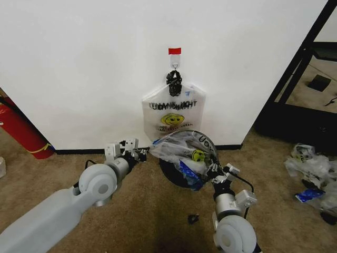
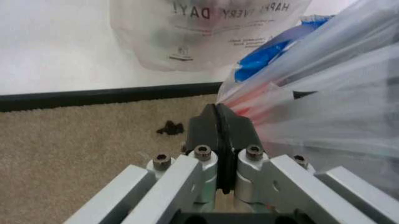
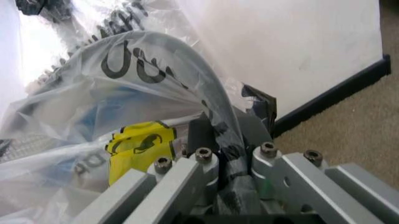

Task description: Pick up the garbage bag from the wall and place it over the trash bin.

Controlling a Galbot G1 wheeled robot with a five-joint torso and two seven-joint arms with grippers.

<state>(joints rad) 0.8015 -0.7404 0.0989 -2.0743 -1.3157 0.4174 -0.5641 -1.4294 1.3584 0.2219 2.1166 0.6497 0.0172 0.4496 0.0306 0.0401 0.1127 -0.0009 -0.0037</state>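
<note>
Here, both grippers, left gripper (image 1: 141, 153) and right gripper (image 1: 215, 173), pinch the flimsy, slippery garbage bag (image 1: 181, 150) by opposite rim edges, stretched over the trash bin (image 1: 171, 172).

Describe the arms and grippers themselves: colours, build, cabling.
Both arms have smooth light-grey shells with rounded, disc-like joints. The left gripper and right gripper have silver metal bodies, angular brackets and hex-socket screws, ending in flat black fingers. A thin black cable loops beside each wrist. No markings can be made out.
</note>
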